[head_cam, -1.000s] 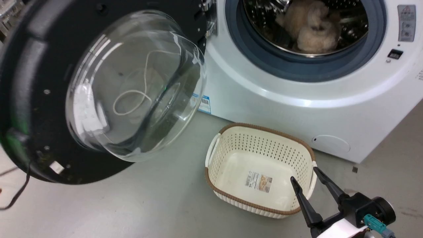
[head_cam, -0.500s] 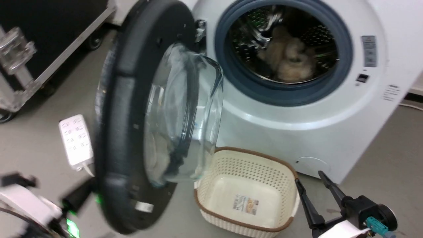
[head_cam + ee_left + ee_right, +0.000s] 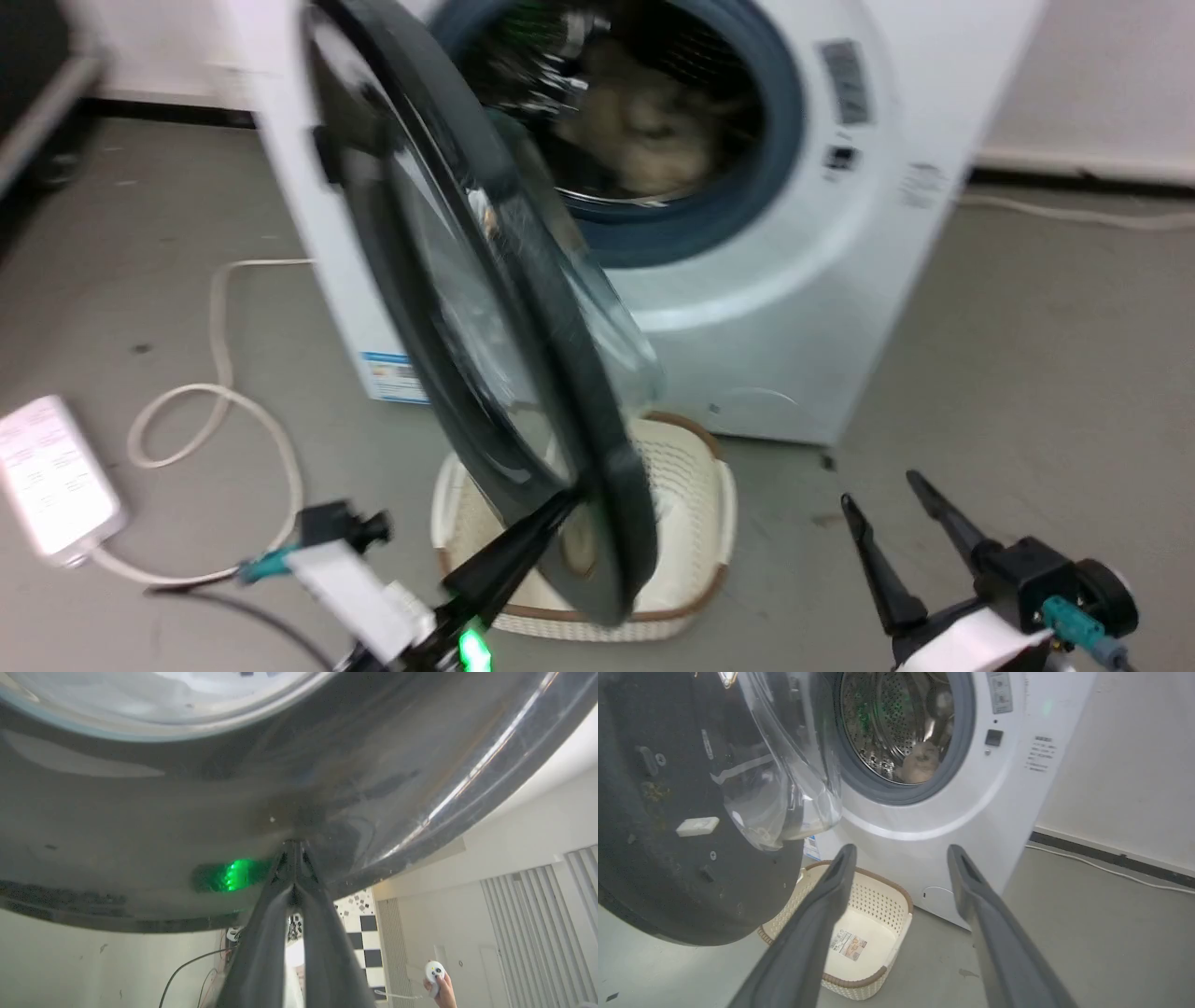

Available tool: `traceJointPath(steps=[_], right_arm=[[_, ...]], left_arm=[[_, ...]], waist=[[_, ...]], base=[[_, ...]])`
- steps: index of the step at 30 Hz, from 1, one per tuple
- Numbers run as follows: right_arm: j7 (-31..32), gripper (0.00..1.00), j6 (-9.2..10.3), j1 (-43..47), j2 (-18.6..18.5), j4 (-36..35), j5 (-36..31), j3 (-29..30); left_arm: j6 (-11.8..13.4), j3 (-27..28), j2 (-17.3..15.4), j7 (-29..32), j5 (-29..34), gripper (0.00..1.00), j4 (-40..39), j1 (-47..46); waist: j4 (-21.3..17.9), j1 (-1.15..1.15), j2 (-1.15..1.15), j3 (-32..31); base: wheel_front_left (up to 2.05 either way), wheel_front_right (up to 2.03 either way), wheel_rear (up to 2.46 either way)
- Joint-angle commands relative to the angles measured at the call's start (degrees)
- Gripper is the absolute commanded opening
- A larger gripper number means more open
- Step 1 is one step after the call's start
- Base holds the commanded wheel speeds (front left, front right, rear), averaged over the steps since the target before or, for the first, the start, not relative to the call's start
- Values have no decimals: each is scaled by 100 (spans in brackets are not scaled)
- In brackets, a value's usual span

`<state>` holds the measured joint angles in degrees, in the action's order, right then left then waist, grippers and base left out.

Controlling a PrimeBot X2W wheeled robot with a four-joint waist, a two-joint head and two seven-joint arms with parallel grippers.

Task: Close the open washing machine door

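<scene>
The washing machine door (image 3: 485, 308) stands half-closed in front of the washing machine (image 3: 794, 308). The left hand (image 3: 563, 505), pinched shut and empty, presses the door's outer face; a steady push toward the machine should latch it. The right hand (image 3: 880, 488) gapes wide, empty.

Quick headcount: one washing machine (image 3: 794, 308), with one door (image 3: 448, 280) and one blue sticker (image 3: 392, 373) low on its left side. One cream basket (image 3: 695, 523) near the front of it. Two grippers: the left gripper (image 3: 555, 504) and the right gripper (image 3: 879, 487). One white power strip (image 3: 51, 481) near left. Two pale cords: a looped cord (image 3: 216, 317) on the left and a straight cord (image 3: 1074, 217) far right. One fluffy beige lump (image 3: 644, 140) in the drum, as far as I can tell, it's blurry. One person's hand (image 3: 444, 991) holding one remote (image 3: 434, 970).
</scene>
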<state>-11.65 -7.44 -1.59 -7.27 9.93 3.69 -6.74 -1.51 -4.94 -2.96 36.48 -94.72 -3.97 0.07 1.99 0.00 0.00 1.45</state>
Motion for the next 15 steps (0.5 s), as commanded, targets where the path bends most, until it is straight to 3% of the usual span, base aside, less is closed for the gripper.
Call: traceJointPath(steps=[1,9,15], right_arm=[[11,100,-5,-92,-54,-49,46,2],[-70,100,-5,-339,-59,-12,188,-96],[-199,100,-5,-430,31,193,278,-58]], left_arm=[[-80,-153,7,-127,-49,0,79,-218],[-284,-741,8,-1337,-282,0,1160,-1493],[-275,-724,8,-2581,-470,0,2319,-2724]], waist=[[-564,0,0,356],[-1768,0,0,958],[-2276,0,0,1195]], base=[[0,0,0],[0,0,0],[0,0,0]])
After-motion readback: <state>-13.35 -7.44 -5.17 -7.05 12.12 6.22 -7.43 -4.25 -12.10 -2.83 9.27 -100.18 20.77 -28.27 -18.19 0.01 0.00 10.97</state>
